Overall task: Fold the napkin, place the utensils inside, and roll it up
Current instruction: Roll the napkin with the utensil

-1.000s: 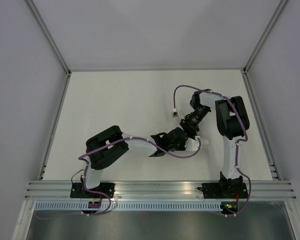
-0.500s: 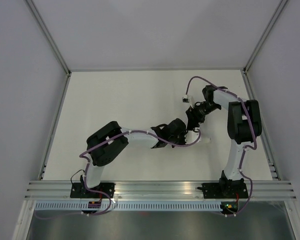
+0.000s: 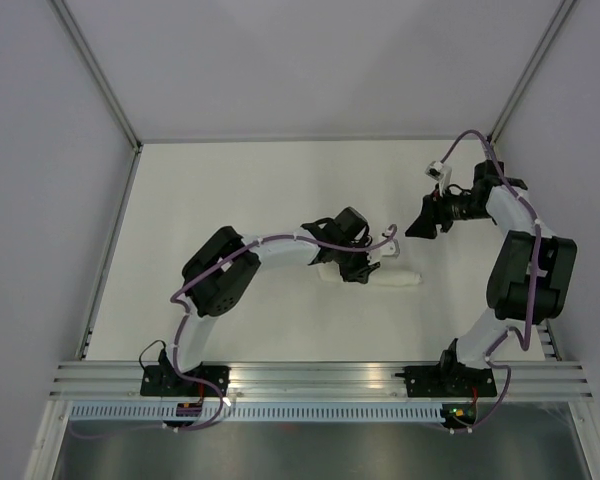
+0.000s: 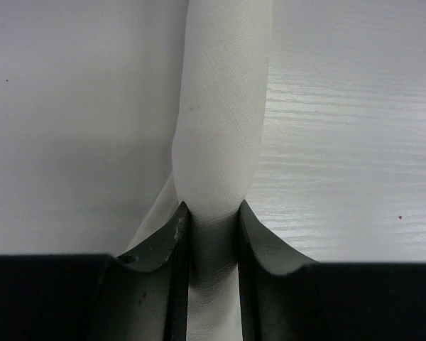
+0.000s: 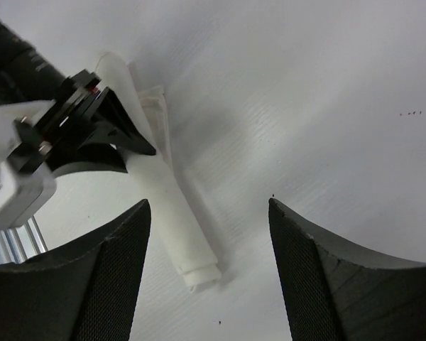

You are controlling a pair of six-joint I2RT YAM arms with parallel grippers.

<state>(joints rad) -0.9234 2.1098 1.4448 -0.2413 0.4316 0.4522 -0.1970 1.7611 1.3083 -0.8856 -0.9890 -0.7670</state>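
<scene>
Off-white, flat worktop (image 3: 230,200) carries everything. On it the white, soft cloth napkin (image 3: 400,279) is already wound into a tight tube, lying right of centre with its long axis left to right. The dark grey utensils are not visible; whether they sit inside the roll cannot be told.

The black two-finger left pincer (image 4: 211,213) is clenched across the tube near its left end, cloth squeezed to a waist between the jaws. The black right pincer (image 5: 207,206) is released: jaws wide, holding nothing, apart from the roll on its far-right side.

Handling, as judged: light, limp, prone to unroll. Best taken across the tube's middle, over the outer edge, gently.
</scene>
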